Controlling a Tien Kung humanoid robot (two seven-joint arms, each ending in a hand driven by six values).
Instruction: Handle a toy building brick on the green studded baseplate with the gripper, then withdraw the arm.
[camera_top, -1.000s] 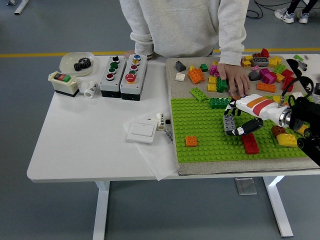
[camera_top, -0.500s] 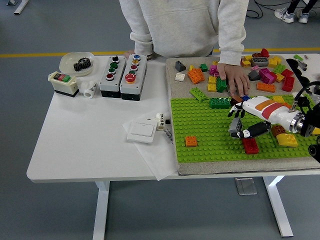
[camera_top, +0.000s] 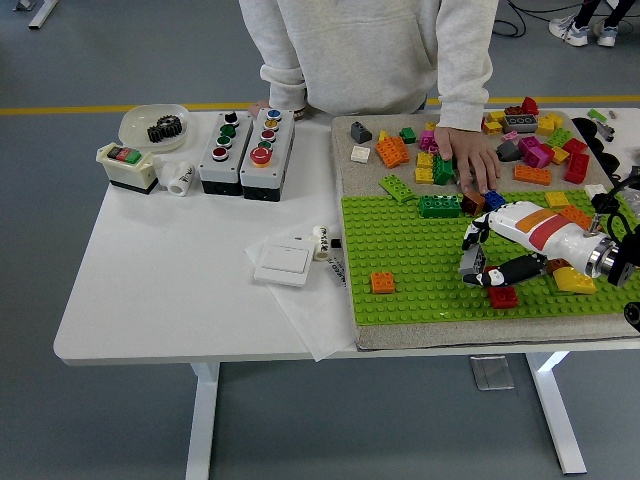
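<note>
I've got the right hand (camera_top: 487, 258), white shell with black fingers, reaching in from 3 o'clock over the green studded plastic baseplate (camera_top: 400, 255). Its fingers curl around a small grey plastic brick (camera_top: 471, 266), thumb low and the other fingers above, so I read it as gripping that brick, though the brick is mostly hidden and I can't be sure the pinch is firm. The grey brick sits near mid-plate, just beside a flat red plastic brick (camera_top: 503, 297) at its 4 o'clock; a small orange plastic brick (camera_top: 382, 282) lies well apart at 9 o'clock. Handling guess: hard, light and rigid, with smooth, slightly slippery side walls; studs will lock it, so it will likely need a straight pull or press. Best hold is the two opposite side walls, not the stud top. The person's hand (camera_top: 470, 160) rests on the loose brick pile (camera_top: 545, 135) at 12 o'clock, near the plate's far edge. Left arm not visible.
</note>
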